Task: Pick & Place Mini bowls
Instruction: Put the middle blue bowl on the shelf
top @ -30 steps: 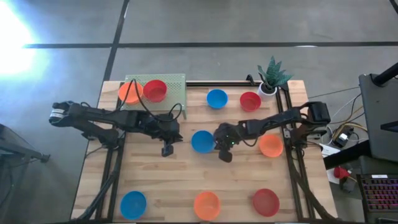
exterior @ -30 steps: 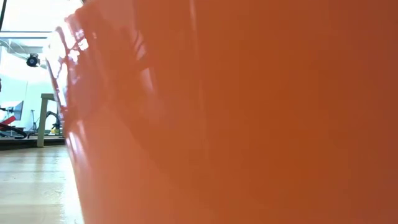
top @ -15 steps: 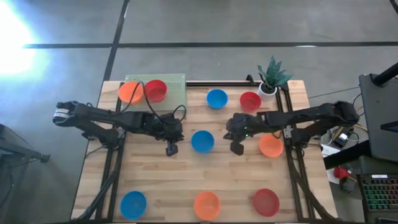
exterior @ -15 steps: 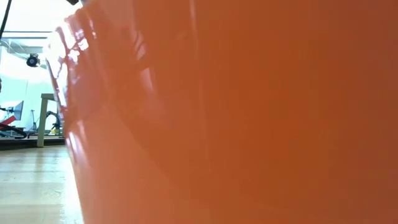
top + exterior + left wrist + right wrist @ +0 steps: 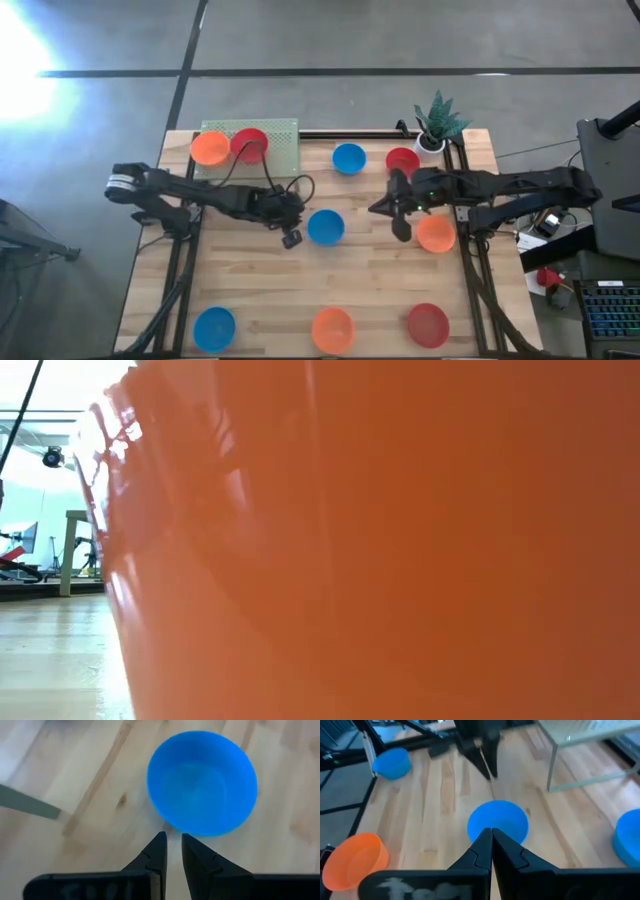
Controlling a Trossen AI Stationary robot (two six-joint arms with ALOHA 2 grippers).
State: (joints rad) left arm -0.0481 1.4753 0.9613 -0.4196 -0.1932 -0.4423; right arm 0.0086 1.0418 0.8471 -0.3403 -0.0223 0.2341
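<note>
- Table (image 5: 260, 290): pale wooden top filling the centre of the high view, with dark rails along its left and right sides.
- Green raised stand: upper left of the table; a red bowl (image 5: 248, 145) sits on it, with an orange bowl (image 5: 210, 148) touching its left side at the stand's edge.
- Left arm: reaches from the left edge toward the centre. Left gripper (image 5: 291, 238) lies just left of the central blue bowl (image 5: 325, 227); in its wrist view the fingertips (image 5: 159, 851) stand a narrow slit apart, empty, just short of that bowl's rim (image 5: 202, 782).
- Right arm: enters from the right edge. Right gripper (image 5: 401, 230) sits right of centre, between the central blue bowl and an orange bowl (image 5: 436, 234); its fingers are pressed together and hold nothing (image 5: 491, 841).
- Plant pot (image 5: 431, 143): white, with a green plant, upper right.
- Remaining bowls: blue (image 5: 348, 158) and red (image 5: 402, 160) in the upper row; blue (image 5: 214, 326), orange (image 5: 332, 328) and red (image 5: 427, 324) along the lower edge.
- Low view: almost wholly filled by the wall of an orange bowl (image 5: 400, 560).
</note>
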